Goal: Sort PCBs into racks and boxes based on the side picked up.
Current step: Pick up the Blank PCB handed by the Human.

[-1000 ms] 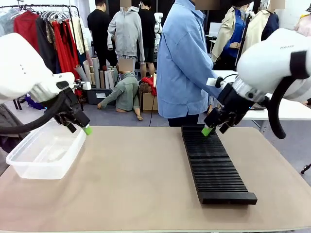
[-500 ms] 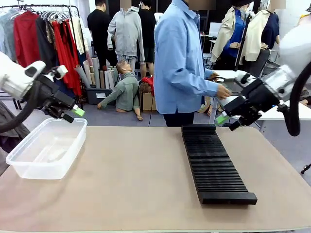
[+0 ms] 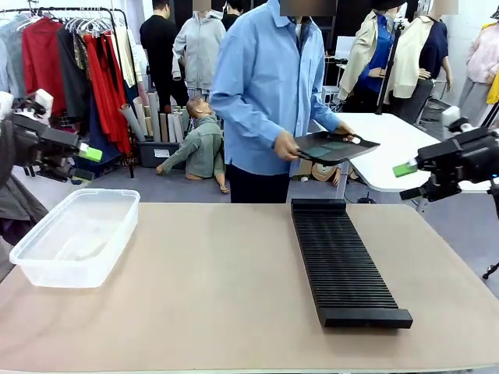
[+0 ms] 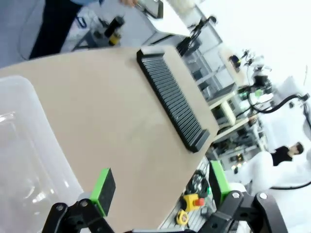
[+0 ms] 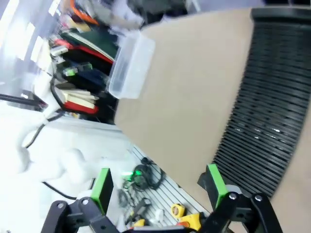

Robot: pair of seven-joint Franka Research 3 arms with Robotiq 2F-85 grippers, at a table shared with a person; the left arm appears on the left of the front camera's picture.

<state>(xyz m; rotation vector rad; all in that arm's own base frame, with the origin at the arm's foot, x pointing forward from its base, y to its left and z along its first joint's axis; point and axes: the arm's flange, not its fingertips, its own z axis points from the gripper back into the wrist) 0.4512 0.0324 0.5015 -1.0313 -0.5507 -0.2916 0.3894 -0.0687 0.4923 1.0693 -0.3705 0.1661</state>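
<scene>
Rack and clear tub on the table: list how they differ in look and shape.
The rack is opaque black and ribbed with crosswise slots; the tub is clear plastic with smooth walls. The rack is long, narrow and low; the tub is broader and deeper, with a rim. The rack lies right of the middle, the tub at the left edge. Both rest on the table and look empty.

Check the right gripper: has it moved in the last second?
Yes. The right gripper, open, has swung up and out toward picture right, away from the far end of the rack where it hovered.
</scene>
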